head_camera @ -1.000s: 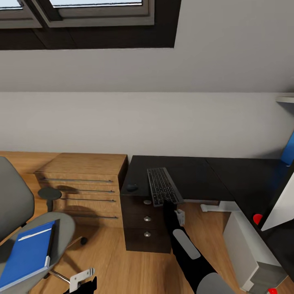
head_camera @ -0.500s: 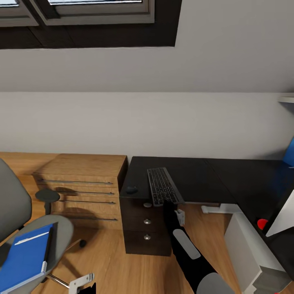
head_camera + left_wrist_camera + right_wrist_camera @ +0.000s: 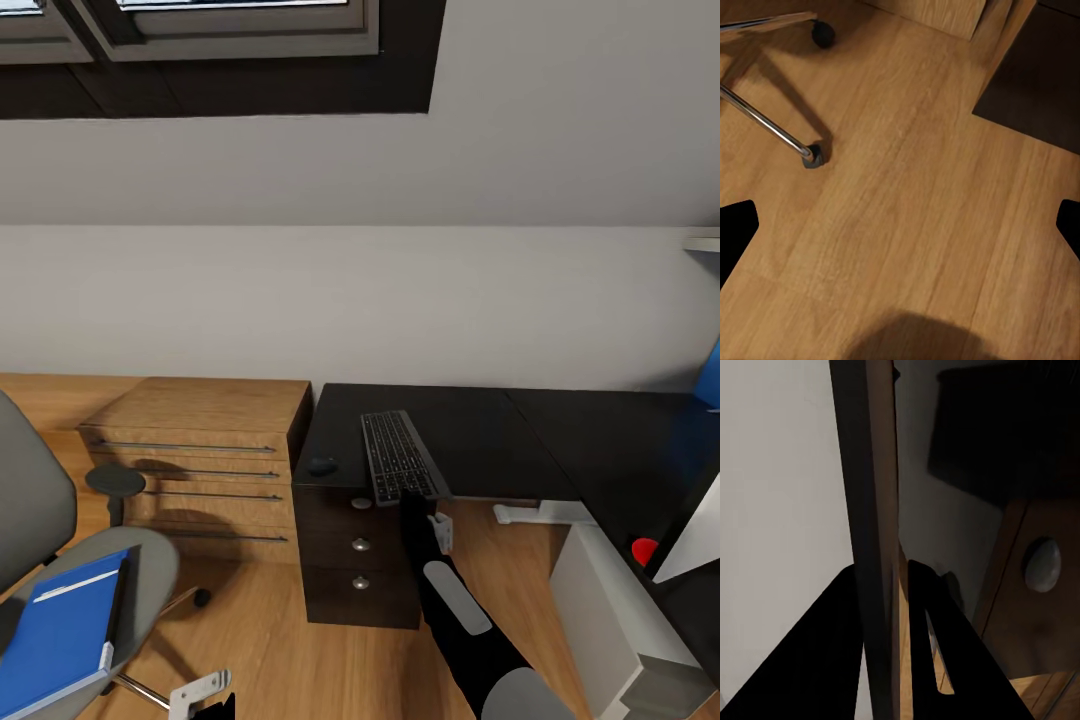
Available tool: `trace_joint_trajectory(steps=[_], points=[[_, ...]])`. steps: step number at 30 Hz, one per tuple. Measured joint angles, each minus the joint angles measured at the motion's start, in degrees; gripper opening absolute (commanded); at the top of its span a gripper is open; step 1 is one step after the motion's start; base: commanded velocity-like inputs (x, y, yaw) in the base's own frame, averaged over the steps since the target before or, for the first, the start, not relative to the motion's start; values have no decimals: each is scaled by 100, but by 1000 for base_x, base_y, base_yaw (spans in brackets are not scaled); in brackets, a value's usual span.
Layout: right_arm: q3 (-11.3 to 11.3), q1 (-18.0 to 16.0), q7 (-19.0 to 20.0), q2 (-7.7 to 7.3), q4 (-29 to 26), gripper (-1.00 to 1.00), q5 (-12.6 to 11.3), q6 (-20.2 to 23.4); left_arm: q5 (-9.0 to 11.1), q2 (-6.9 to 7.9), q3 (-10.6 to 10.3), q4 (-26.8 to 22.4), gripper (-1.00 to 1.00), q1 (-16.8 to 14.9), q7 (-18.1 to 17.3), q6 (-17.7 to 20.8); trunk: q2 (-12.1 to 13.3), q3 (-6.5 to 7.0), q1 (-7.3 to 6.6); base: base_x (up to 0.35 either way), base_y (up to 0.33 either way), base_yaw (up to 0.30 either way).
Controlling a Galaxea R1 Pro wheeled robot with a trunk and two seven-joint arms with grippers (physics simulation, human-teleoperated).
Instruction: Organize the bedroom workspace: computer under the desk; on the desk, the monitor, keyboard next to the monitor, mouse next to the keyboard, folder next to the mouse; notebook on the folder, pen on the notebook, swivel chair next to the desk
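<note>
Gripping the keyboard (image 3: 400, 457) by its near edge in the air off the desk (image 3: 480, 430), the right gripper (image 3: 886, 607) pinches it; mouse (image 3: 322, 465) just left; left gripper (image 3: 900, 225) spread open above floor (image 3: 907, 187).

A plain grey wall (image 3: 400, 290) runs behind everything, with dark-framed windows (image 3: 210, 40) high at the upper left. The floor (image 3: 270, 640) is warm wood planks, with shadows across it. A light wooden dresser (image 3: 200, 455) with four slim handles stands against the wall, touching a dark drawer unit (image 3: 355, 560) with three round knobs.
</note>
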Motion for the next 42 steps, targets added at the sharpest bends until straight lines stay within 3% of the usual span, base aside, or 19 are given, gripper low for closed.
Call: trace_joint_trajectory(steps=[1,2,18,42], points=[[0,0,0,-1,0,-100,0,0,0,0,0,0,100,-1,0,0,0,0,0,0,0,0],[0,2,0,-2,0,100,-2,0,0,0,0,0,100,-1,0,-1,0,0,0,0,0,0],[-50,-2,-74,-4,-1,100,-10,1,-8,0,0,16,100,1,0,-17,0,0,0,-6,0,0],[-34,1,-228,-5,4,100,14,-2,-5,0,-3,111,100,1,12,-12,0,0,4,-321,0,0]])
